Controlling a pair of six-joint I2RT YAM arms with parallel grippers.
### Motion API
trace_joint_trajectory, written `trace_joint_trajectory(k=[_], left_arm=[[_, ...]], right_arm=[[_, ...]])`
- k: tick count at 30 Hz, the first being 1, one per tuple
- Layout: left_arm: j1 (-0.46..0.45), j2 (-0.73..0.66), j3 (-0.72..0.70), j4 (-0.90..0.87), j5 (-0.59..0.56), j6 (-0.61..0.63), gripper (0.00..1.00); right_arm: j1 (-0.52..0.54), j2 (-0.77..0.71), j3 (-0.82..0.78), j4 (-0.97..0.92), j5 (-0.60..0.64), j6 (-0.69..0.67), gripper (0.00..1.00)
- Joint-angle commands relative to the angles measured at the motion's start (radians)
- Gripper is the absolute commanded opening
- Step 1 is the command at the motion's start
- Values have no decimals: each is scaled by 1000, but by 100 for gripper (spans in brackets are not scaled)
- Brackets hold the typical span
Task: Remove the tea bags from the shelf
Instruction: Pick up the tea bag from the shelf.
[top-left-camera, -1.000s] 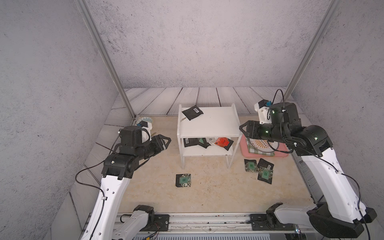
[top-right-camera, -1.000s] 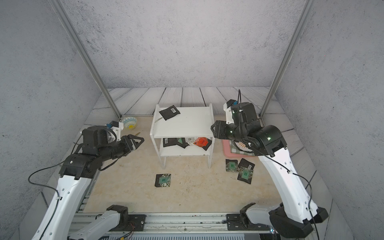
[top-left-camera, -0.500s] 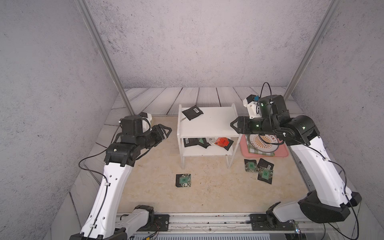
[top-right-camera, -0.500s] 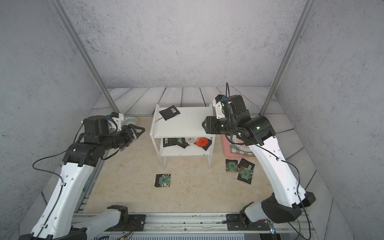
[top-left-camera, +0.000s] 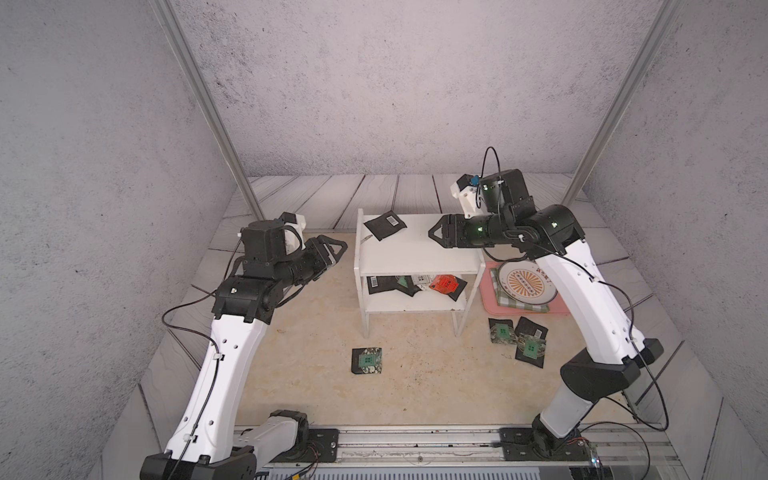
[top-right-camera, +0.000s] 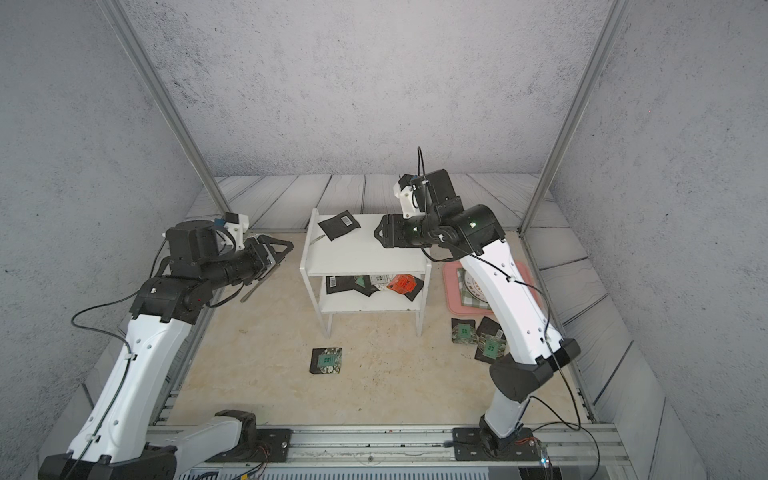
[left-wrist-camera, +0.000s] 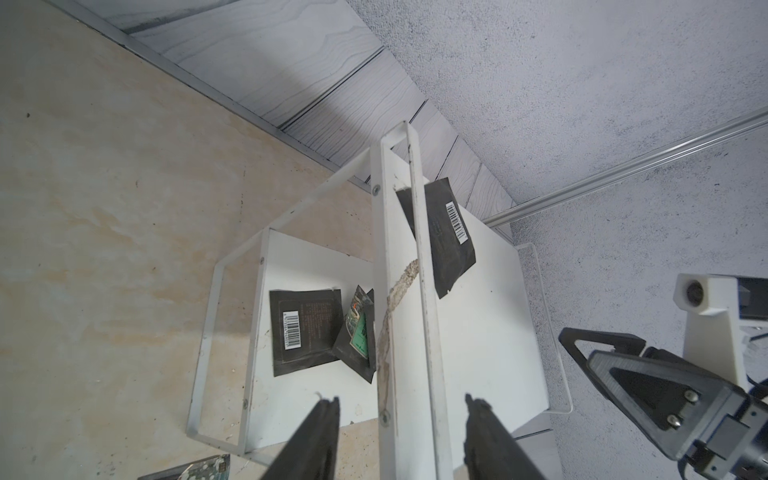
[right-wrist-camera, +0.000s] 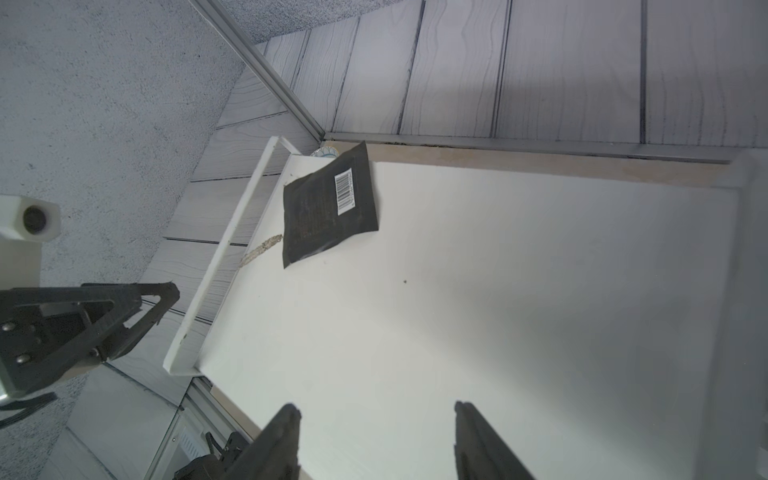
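Our black right gripper (top-left-camera: 434, 234) has swung from beside the small white two-tier shelf (top-left-camera: 415, 254) to above its top board, jaws widening, empty. The black left gripper (top-left-camera: 337, 249), parted and empty, has risen nearer. We judge the flat black barcode-labelled tea bag (top-left-camera: 385, 225) next: it lies label-up near the back-left corner, skewed to the edges, nearly square, without clear long axis.

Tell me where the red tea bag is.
In both top views the red tea bag lies on the lower board of the shelf, nearest the pink tray.
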Motion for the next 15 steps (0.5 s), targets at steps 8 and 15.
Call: trace_joint_trajectory(k=[8, 15], left_arm=[[10, -10, -11, 31, 36, -5, 53], [10, -22, -45, 37, 45, -2, 53]], right_arm=[[20, 262, 289, -22, -20, -13, 66], [54, 379, 379, -42, 81, -60, 67]])
